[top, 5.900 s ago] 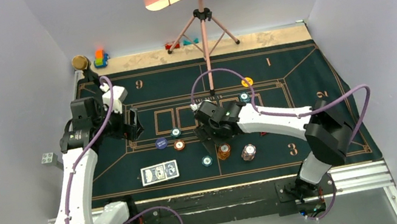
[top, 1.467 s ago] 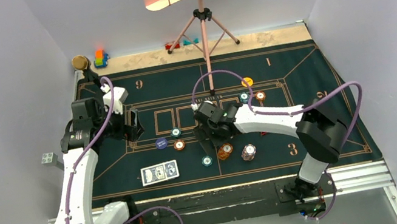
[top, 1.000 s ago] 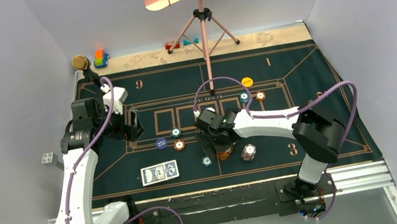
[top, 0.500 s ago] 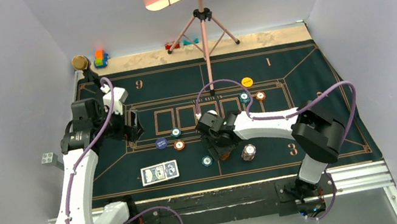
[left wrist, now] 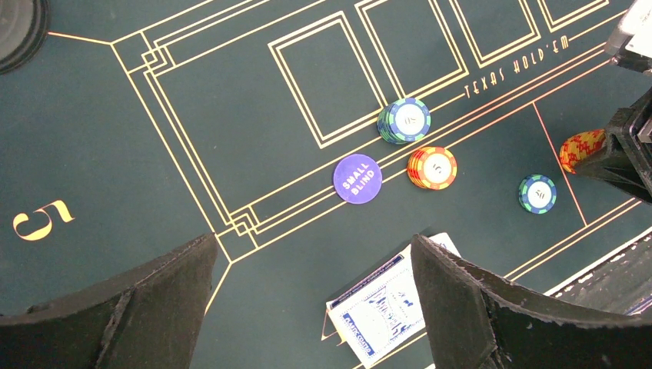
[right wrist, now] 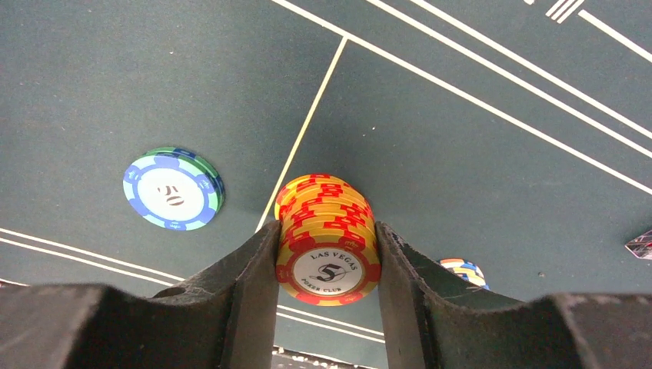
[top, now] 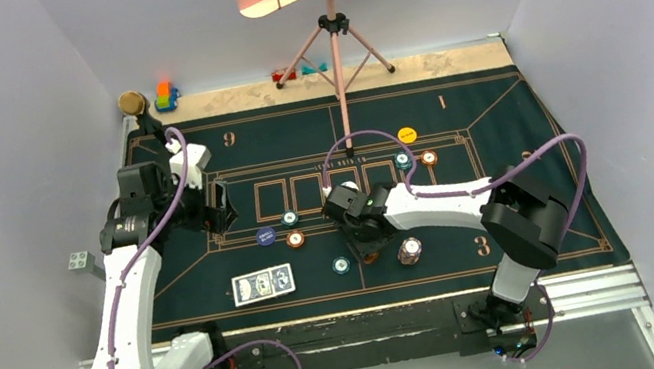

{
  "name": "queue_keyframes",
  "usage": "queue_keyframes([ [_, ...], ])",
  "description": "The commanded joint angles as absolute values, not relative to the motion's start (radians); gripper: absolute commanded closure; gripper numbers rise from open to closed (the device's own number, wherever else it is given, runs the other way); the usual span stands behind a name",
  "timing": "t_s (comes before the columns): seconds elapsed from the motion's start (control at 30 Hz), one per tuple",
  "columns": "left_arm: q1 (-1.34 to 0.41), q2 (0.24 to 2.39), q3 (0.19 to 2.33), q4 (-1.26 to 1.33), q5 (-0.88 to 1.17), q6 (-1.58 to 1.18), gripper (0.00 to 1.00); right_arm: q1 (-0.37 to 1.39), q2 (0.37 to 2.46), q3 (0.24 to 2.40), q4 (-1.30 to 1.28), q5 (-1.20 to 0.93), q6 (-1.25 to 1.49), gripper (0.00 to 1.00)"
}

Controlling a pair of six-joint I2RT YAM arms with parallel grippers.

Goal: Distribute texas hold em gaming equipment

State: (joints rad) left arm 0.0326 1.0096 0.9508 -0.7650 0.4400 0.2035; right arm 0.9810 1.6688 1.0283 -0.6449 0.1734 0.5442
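Right wrist: the right claw (right wrist: 325, 231) is gripping the orange chip stack (right wrist: 329, 265). Meanwhile the left claw (left wrist: 313, 254) is gaping, holding nothing.

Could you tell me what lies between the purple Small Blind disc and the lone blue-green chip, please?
An orange chip stack, touching neither the Small Blind disc nor the blue-green chip, in the left wrist view.

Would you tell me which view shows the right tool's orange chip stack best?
Right wrist: the orange chip stack fills the centre, label readable. Left wrist catches its side; top external barely shows it.
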Motion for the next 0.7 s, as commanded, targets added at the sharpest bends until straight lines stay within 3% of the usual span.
queue_keyframes([
  [0.0,0.04,0.991,0.947,-0.742,0.456,0.224,0.0,0.985,1.621,1.078,-0.664,0.195,0.568,0.72],
  [0.37,0.04,0.989,0.947,-0.742,0.459,0.223,0.0,0.942,1.553,1.135,-0.726,0.249,0.567,0.82],
  [0.67,0.04,0.986,0.947,-0.744,0.46,0.223,0.0,0.615,1.344,0.978,-0.799,0.274,0.627,0.94],
])
